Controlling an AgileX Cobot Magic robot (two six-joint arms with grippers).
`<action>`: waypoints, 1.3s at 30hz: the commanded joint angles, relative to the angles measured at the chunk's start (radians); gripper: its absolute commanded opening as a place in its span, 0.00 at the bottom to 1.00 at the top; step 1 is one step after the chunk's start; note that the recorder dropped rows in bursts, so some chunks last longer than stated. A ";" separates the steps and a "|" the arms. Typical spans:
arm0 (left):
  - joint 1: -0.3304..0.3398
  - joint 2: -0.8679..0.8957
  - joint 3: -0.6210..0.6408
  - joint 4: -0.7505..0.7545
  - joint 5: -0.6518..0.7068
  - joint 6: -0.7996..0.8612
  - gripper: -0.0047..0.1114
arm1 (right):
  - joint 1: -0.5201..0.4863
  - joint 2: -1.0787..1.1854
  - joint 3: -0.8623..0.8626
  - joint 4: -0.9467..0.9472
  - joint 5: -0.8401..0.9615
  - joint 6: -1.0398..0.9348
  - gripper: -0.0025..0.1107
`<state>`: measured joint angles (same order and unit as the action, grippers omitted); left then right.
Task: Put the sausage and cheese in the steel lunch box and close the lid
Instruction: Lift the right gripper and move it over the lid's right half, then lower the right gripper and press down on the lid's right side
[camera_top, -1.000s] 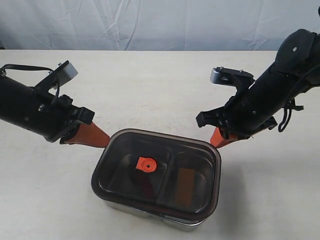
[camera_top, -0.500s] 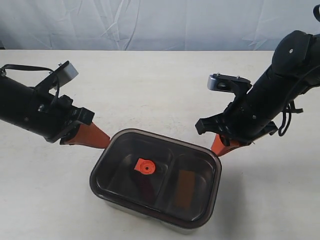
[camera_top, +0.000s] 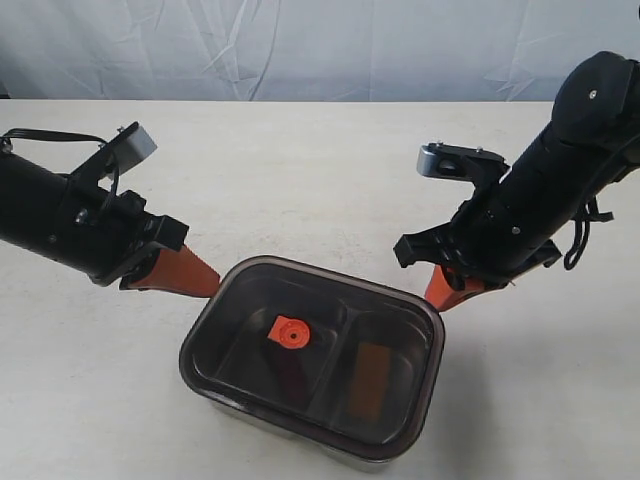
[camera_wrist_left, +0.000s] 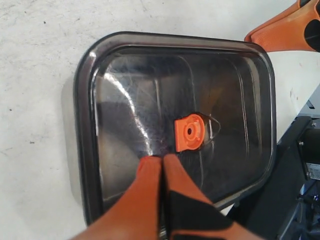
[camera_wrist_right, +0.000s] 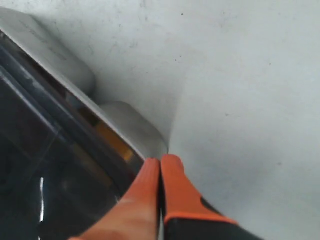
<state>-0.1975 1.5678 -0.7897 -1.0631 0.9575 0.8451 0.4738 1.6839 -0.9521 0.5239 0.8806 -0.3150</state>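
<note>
The dark smoky lid (camera_top: 400, 345) with its orange valve tab (camera_top: 290, 332) lies on the steel lunch box (camera_wrist_right: 132, 129) and covers it. Through the lid the cheese (camera_top: 369, 378) shows as an orange-brown patch in the right compartment. A dim reddish shape below the tab may be the sausage (camera_top: 291, 372). My left gripper (camera_top: 212, 286) is shut, its tips at the lid's back left edge. In the left wrist view the left gripper (camera_wrist_left: 162, 159) points over the lid (camera_wrist_left: 125, 100). My right gripper (camera_top: 436, 300) is shut beside the lid's back right corner, and the right gripper (camera_wrist_right: 161, 161) sits against the box corner.
The box stands on a pale tabletop (camera_top: 300, 180) near its front edge. A crumpled white backdrop (camera_top: 300, 50) closes off the far side. Both dark arms reach in from the left and right of the box.
The lid has shifted slightly left and settled lower on the box, hiding more of the steel rim. My right gripper has shifted a little toward the front of the table. The left arm has barely moved.
</note>
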 joint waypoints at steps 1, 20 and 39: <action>-0.004 0.001 0.004 -0.013 0.004 0.007 0.04 | 0.006 -0.027 -0.001 -0.005 0.022 0.004 0.01; -0.004 0.001 0.004 -0.019 0.006 0.007 0.04 | 0.006 -0.025 -0.001 -0.137 0.087 0.057 0.01; -0.004 0.001 0.004 -0.039 0.064 0.025 0.04 | 0.006 -0.238 -0.001 -0.033 0.182 0.002 0.01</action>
<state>-0.1975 1.5678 -0.7897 -1.0748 0.9947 0.8513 0.4779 1.4654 -0.9521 0.3854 1.0016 -0.2089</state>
